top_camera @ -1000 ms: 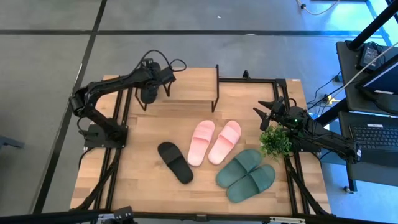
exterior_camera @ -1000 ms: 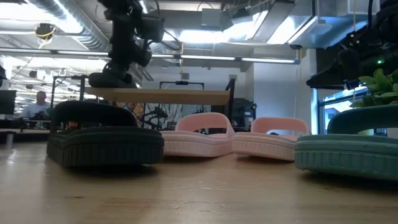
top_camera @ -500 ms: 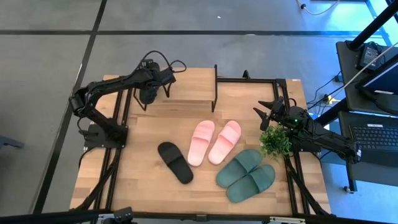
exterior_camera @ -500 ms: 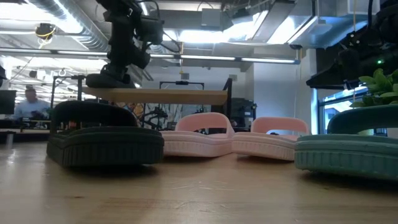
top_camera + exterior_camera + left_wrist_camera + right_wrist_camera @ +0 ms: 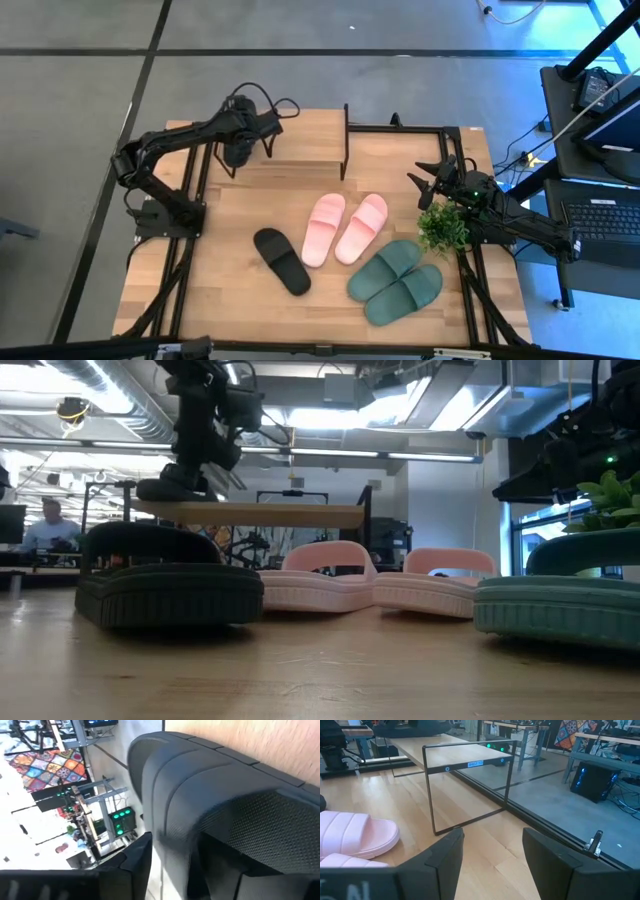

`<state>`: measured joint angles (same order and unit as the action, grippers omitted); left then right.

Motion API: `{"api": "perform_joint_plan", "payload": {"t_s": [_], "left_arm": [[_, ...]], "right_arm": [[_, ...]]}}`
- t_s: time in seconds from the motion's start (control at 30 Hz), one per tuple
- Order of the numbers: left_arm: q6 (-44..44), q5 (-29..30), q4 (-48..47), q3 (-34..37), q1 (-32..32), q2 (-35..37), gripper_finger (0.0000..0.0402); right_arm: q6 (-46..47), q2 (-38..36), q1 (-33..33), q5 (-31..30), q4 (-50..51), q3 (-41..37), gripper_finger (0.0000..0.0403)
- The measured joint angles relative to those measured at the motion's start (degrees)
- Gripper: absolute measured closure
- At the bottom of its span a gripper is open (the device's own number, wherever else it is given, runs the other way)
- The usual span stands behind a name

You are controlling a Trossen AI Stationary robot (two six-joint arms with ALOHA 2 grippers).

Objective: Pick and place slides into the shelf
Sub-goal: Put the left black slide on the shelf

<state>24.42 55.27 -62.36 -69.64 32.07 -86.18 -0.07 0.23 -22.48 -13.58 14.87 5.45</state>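
**Left hand over the shelf's left end; the loose black slide lies nearest that arm**

Your worktop (image 5: 240,300) carries the shelf (image 5: 300,145) along its far edge, and five slides lie in front of it: the green pair (image 5: 396,281) on the right, the pink pair (image 5: 345,227) in the middle, one black slide (image 5: 281,260) on the left, its long axis running diagonally. The other black slide (image 5: 178,489) sits on the shelf's top plank at the left end, with your left hand (image 5: 240,148) directly over it, fingers partly spread around the strap; I cannot tell whether they have let go. Your right hand (image 5: 432,180) waits half open and empty by the plant (image 5: 442,228), closer to the green pair.
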Motion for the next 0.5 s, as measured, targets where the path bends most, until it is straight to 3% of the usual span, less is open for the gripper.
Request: {"api": "perform_joint_plan", "payload": {"t_s": [0.4,0.5], "left_arm": [[-6.5,0.3,-9.6,-7.0,-4.1,0.0,0.0247],[-10.8,-2.6,-15.3,-9.5,-5.6,0.0,0.0247]], "right_arm": [[-0.2,0.0,0.0,0.0,0.1,0.0,0.0197],[-0.3,0.0,0.0,0.0,0.4,0.0,0.0197]]}}
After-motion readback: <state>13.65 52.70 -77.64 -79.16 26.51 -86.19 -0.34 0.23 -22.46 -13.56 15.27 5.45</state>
